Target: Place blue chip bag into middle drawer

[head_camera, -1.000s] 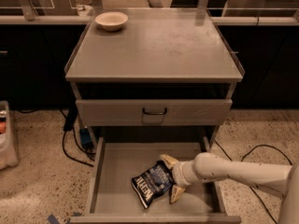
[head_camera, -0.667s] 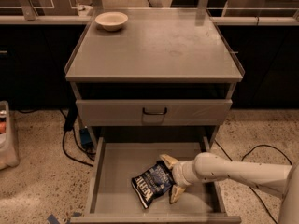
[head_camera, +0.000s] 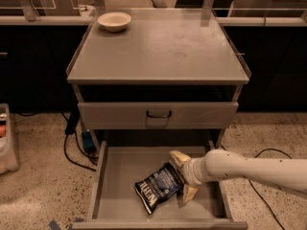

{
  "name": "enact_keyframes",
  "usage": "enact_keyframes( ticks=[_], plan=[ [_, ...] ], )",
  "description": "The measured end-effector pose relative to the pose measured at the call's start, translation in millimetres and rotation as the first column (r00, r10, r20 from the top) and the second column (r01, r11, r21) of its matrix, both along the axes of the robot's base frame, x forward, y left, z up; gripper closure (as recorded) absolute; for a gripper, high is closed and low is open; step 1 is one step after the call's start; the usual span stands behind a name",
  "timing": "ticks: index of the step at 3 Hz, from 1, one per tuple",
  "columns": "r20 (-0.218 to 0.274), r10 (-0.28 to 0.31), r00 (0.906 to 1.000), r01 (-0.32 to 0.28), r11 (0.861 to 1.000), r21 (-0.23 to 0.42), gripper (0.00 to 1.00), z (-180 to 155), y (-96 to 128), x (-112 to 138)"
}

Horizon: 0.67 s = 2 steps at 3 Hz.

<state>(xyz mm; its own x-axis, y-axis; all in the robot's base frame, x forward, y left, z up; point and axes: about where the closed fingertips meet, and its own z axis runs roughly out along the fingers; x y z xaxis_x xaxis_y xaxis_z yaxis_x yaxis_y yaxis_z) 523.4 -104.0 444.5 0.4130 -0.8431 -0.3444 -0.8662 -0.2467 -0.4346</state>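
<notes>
The blue chip bag (head_camera: 157, 187) lies on the floor of the pulled-out middle drawer (head_camera: 120, 169), about midway across and near the front. My gripper (head_camera: 180, 178) reaches in from the right on a white arm, low inside the drawer. Its two cream fingers (head_camera: 176, 157) stand spread apart, one behind and one in front of the bag's right end. The gripper is open, and the bag rests on the drawer floor.
A shut drawer front with a small black handle (head_camera: 159, 114) sits above the open drawer. A cream bowl (head_camera: 114, 20) stands at the cabinet top's back left. Cables (head_camera: 72, 147) run over the speckled floor at left, beside a bin (head_camera: 7, 138).
</notes>
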Motion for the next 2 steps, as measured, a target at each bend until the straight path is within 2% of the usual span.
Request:
enact_keyframes(
  ticks=[1, 2],
  plan=[
    [0.048, -0.057, 0.9972, 0.061, 0.995, -0.080, 0.00, 48.3, -27.6, -11.8],
    [0.106, -0.131, 0.9857, 0.146, 0.978, -0.149, 0.00, 85.5, -58.6, -22.4]
  ],
)
